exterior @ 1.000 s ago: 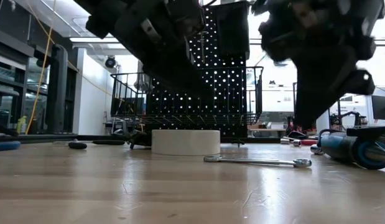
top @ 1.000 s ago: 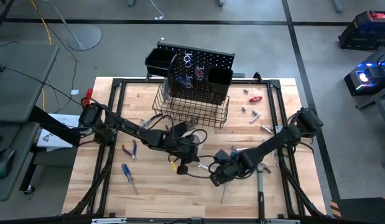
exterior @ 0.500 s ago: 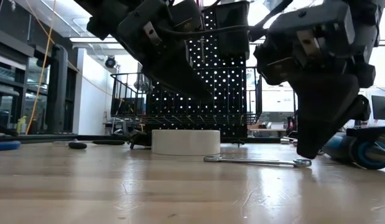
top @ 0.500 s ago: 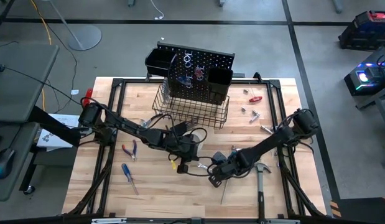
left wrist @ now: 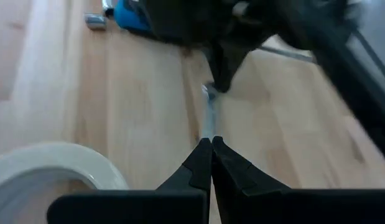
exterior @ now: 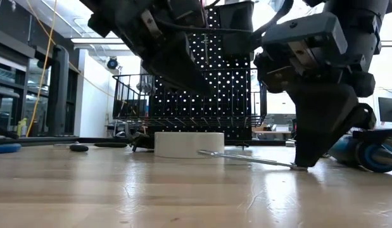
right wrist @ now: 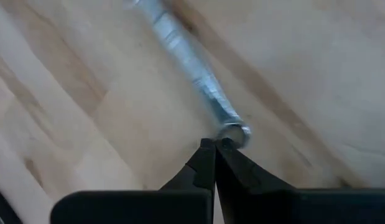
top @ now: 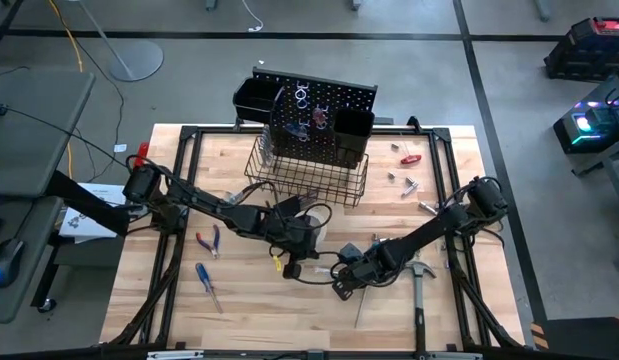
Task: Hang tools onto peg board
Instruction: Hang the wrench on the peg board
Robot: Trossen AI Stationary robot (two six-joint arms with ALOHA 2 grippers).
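A silver wrench [exterior: 246, 159] lies on the wooden table between my two grippers, in front of the white tape roll [exterior: 189, 144]. My right gripper [right wrist: 215, 144] is shut, with its tips down on the wrench's ring end. My left gripper [left wrist: 211, 140] is shut too. It hovers above the table and points along the wrench [left wrist: 209, 115] toward the right gripper; in the low view its fingers [exterior: 183, 69] stand well above the wrench. The peg board [top: 319, 103] stands upright at the table's far edge, its wire basket [top: 309, 178] in front. My right gripper presses its shut fingertips [exterior: 301, 161] on the wrench's ring end [right wrist: 233, 132]. It comes from above, slanting steeply down. That end lies on the table, while the wrench's other end [exterior: 202, 152] stands tipped up off the wood.
Red pliers [top: 209, 240] and a blue screwdriver [top: 207, 284] lie at the table's left. A hammer [top: 419, 290] lies at the right, near my right arm. Small tools [top: 407, 170] lie at the far right. A blue-handled tool [exterior: 366, 154] lies just behind my right gripper.
My right gripper has come down onto the wrench's ring end, staying shut. The wrench lay flat before; now its other end has tipped up while the ring end stays on the table.
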